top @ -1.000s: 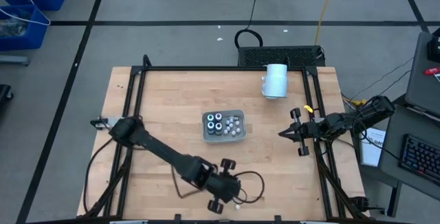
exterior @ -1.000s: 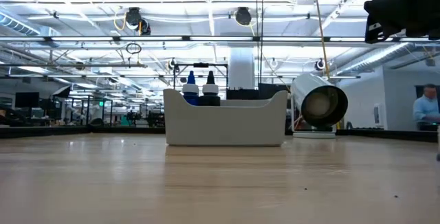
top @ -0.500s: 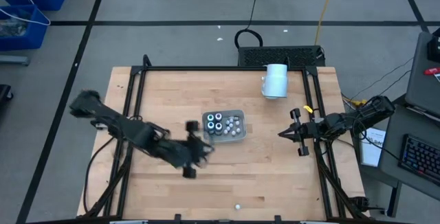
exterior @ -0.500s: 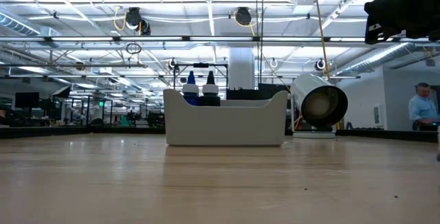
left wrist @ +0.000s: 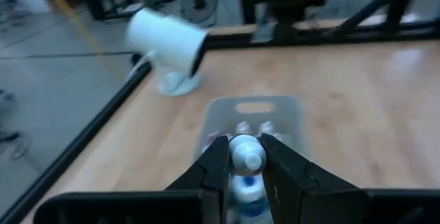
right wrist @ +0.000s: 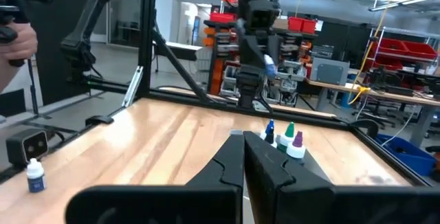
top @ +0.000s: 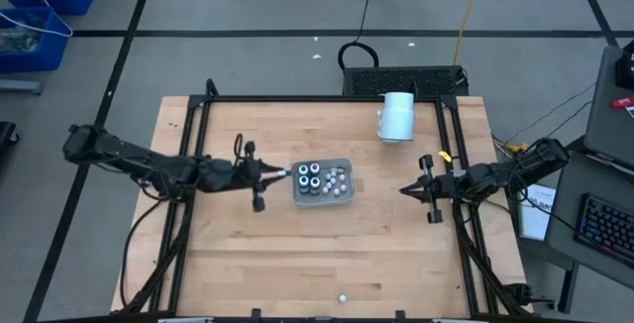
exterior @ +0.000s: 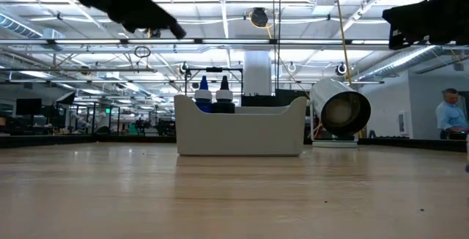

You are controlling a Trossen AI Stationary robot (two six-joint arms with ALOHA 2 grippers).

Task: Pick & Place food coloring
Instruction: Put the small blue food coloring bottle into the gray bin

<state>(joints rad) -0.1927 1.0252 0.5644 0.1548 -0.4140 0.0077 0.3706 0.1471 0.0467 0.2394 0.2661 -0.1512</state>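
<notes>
The high view looks straight down on the whole table [top: 238, 254], with the tray [top: 322, 181] near its middle. The low view sits at tabletop height, facing level across the wood to the tray [exterior: 240, 129] and the room behind it. The left wrist view looks closely down at the tray [left wrist: 253, 110]. The right wrist view faces it from farther off.

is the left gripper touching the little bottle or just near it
Touching. The left wrist view shows the left gripper with both fingers pressed against the sides of a white-capped bottle, held above the tray.
</notes>
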